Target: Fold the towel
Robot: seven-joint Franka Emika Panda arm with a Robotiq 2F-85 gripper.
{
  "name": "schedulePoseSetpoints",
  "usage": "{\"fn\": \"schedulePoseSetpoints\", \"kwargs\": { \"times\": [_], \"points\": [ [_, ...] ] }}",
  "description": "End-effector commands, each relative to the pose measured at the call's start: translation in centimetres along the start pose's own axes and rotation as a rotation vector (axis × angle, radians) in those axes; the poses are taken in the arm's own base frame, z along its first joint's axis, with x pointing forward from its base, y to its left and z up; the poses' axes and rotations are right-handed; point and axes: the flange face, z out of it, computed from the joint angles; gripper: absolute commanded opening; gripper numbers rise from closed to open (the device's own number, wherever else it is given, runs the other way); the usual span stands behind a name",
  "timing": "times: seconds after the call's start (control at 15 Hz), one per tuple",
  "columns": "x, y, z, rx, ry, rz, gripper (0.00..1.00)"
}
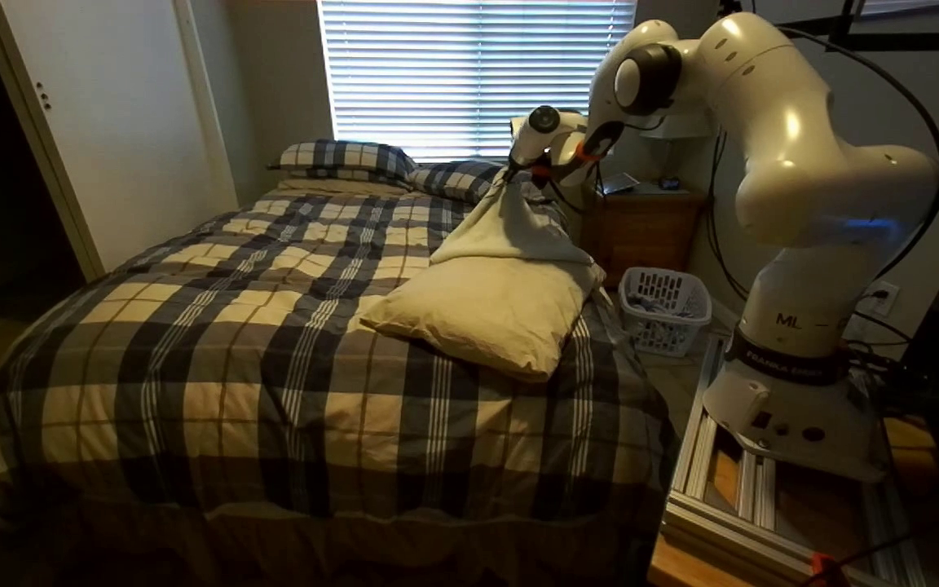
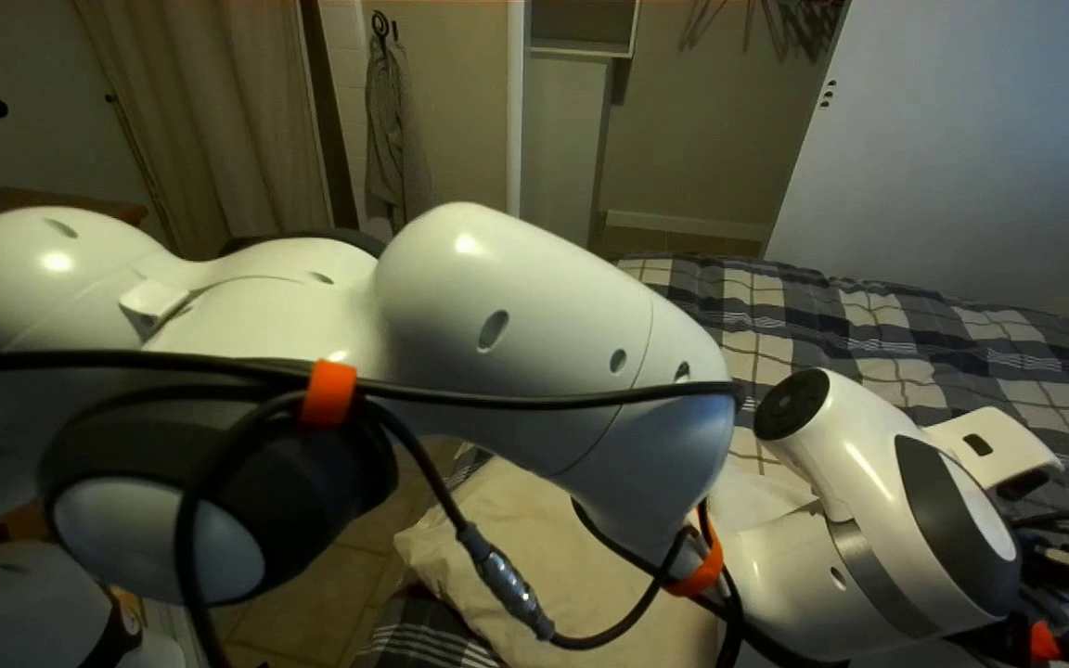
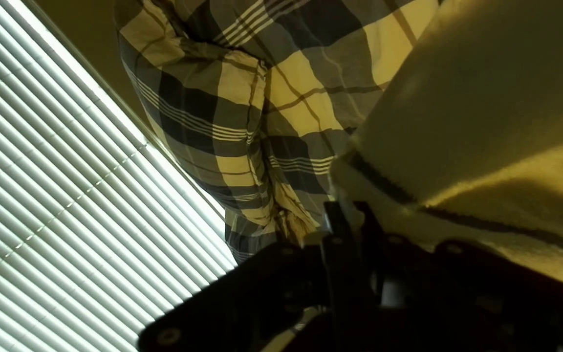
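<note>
White and glossy, the jointed robot arm (image 1: 795, 139) stands at the near right, arched high and extended left over the dark-and-beige plaid bedspread (image 1: 217, 326), wrist slanted downward. A puffy cream pillow (image 1: 478, 314) lies on the bedspread's right side; over its far part sits the pale cream-yellow cloth towel (image 1: 510, 232), broad near edge running left to right, folds narrowing upward to a peak; its full long axis I cannot tell. Jaws almost together, the black gripper (image 3: 349, 215) pinches that peak. Plaid pillows (image 1: 347, 159) lie farther off.
</note>
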Motion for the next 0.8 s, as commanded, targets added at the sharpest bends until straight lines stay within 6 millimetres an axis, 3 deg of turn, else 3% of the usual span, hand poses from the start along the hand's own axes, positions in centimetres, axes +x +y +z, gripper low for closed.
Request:
{"fn": "schedulePoseSetpoints", "kwargs": {
  "times": [0.0, 0.67, 0.73],
  "points": [
    [0.1, -0.2, 1.4, 0.005, 0.033, 0.02, 0.02],
    [-1.5, -0.9, 4.5, 0.003, 0.021, 0.034, 0.02],
    [-1.6, -1.0, 4.7, 0.009, 0.021, 0.039, 0.33]
  ]
}}
